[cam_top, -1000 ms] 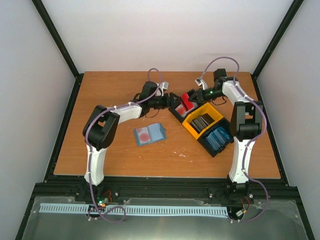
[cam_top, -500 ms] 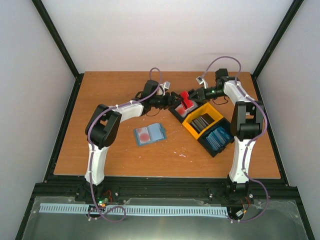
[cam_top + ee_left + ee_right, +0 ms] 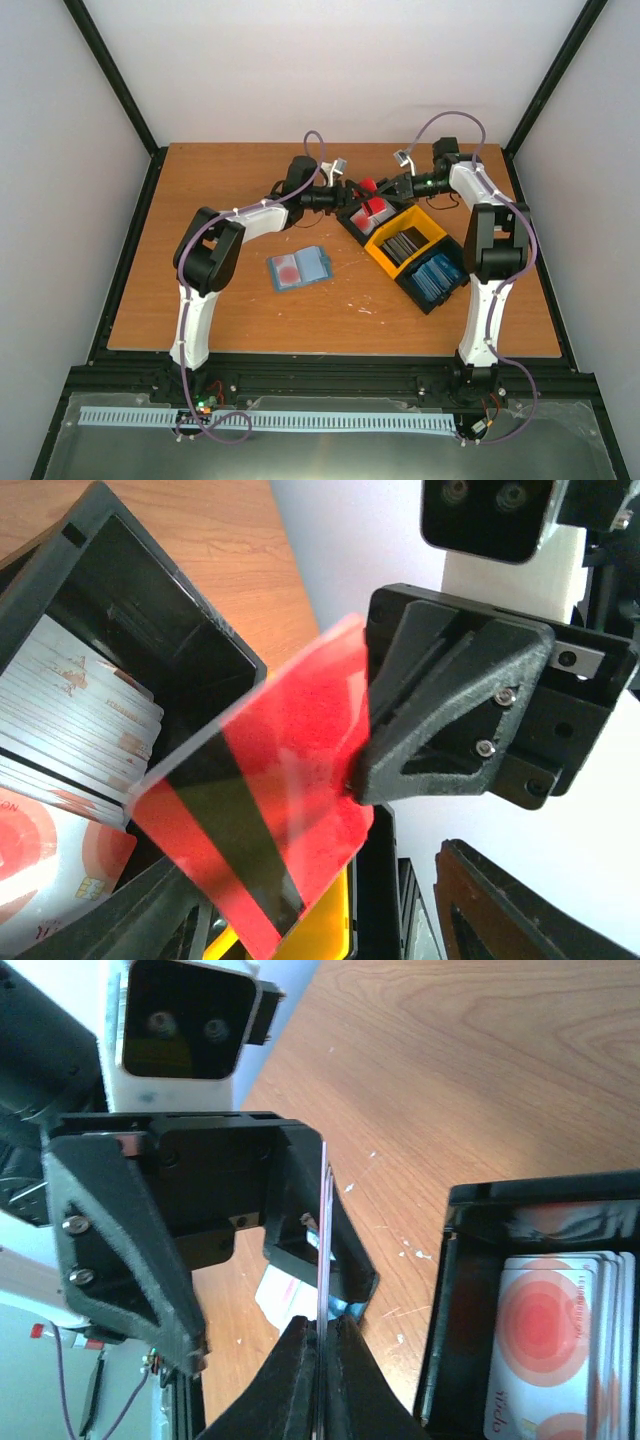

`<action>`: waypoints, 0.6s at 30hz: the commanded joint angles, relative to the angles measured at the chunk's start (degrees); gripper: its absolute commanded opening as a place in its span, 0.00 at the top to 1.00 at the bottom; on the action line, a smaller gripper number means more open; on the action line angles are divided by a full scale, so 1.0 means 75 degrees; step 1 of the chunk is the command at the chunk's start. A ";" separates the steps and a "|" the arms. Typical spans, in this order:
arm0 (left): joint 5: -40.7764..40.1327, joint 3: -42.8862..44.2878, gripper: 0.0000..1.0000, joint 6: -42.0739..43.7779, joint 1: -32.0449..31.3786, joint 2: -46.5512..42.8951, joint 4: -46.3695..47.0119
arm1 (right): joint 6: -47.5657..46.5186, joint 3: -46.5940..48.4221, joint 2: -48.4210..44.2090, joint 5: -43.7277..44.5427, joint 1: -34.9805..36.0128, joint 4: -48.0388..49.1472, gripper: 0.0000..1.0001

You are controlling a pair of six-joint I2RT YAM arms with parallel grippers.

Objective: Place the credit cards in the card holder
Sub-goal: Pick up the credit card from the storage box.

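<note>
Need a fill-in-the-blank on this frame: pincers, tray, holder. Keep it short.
1. The right pincer is shut on a ___ card.
2. The left pincer has its jaws ___ on either side of that card.
3. The middle compartment of the tray is ___.
4. The card holder lies nearer the ___ arm.

Missing words: red; open; yellow; left.
</note>
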 commanded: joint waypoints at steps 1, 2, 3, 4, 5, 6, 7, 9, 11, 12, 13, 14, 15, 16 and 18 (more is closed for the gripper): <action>0.0281 0.0320 0.38 -0.0141 0.0088 0.0134 0.0391 | -0.0252 -0.0122 -0.0535 -0.0573 -0.0047 -0.0070 0.97; 0.0295 0.0320 0.40 -0.0143 0.0105 0.0127 0.0418 | -0.0248 -0.0136 -0.0559 -0.0578 -0.0049 -0.0069 0.97; 0.0314 0.0336 0.43 -0.0141 0.0119 0.0112 0.0446 | -0.0234 -0.0157 -0.0579 -0.0596 -0.0050 -0.0060 0.97; 0.0326 0.0367 0.48 -0.0124 0.0137 0.0095 0.0446 | -0.0240 -0.0184 -0.0597 -0.0628 -0.0050 -0.0053 0.97; 0.0352 0.0402 0.55 -0.0116 0.0149 0.0083 0.0457 | -0.0255 -0.0211 -0.0615 -0.0677 -0.0050 -0.0046 0.97; 0.0370 0.0431 0.60 -0.0099 0.0164 0.0062 0.0458 | -0.0287 -0.0234 -0.0630 -0.0755 -0.0044 -0.0051 0.97; 0.0374 0.0447 0.65 -0.0082 0.0183 0.0042 0.0461 | -0.0320 -0.0263 -0.0644 -0.0804 -0.0043 -0.0053 0.97; 0.0383 0.0439 0.73 -0.0043 0.0245 -0.0019 0.0490 | -0.0351 -0.0323 -0.0686 -0.0866 -0.0049 -0.0058 0.97; 0.0434 0.0417 0.81 -0.0032 0.0288 -0.0073 0.0535 | -0.0392 -0.0367 -0.0726 -0.0903 -0.0048 -0.0059 0.97; 0.0483 0.0378 0.85 -0.0032 0.0312 -0.0111 0.0592 | -0.0399 -0.0369 -0.0744 -0.0943 -0.0050 -0.0065 0.97; 0.0526 0.0351 0.90 -0.0040 0.0338 -0.0145 0.0660 | -0.0431 -0.0369 -0.0759 -0.0995 -0.0048 -0.0086 0.97; 0.0552 0.0311 0.95 -0.0053 0.0357 -0.0190 0.0732 | -0.0478 -0.0368 -0.0779 -0.1037 -0.0050 -0.0110 0.97; 0.0572 0.0263 0.99 -0.0056 0.0374 -0.0250 0.0807 | -0.0523 -0.0365 -0.0796 -0.1080 -0.0050 -0.0141 0.97; 0.0563 0.0210 0.99 -0.0048 0.0393 -0.0316 0.0864 | -0.0575 -0.0374 -0.0830 -0.1117 -0.0048 -0.0173 0.93; 0.0549 0.0084 0.99 -0.0077 0.0439 -0.0458 0.0967 | -0.0857 -0.0444 -0.0936 -0.1235 -0.0049 -0.0265 0.70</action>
